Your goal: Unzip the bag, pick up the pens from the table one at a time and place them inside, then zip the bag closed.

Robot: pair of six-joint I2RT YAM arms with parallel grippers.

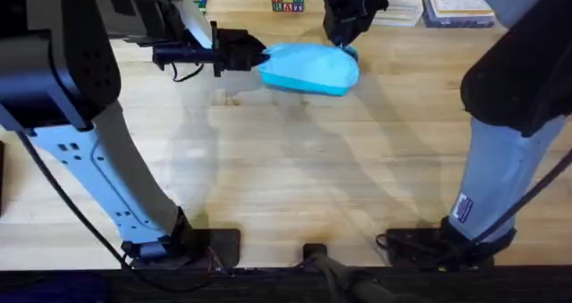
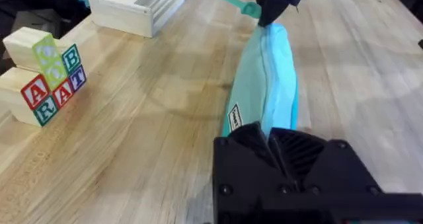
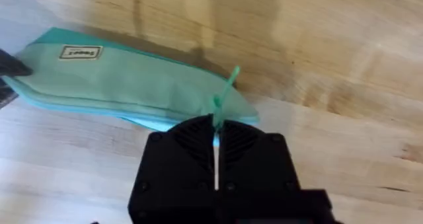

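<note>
Bag [image 1: 308, 69] looks soft and floppy; left gripper [image 1: 255, 54] clamps one end, right gripper [image 3: 215, 133] pinches zipper pull [image 3: 226, 92] — best handle.

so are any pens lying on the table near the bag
No, the table around the bag shows bare wood.
</note>
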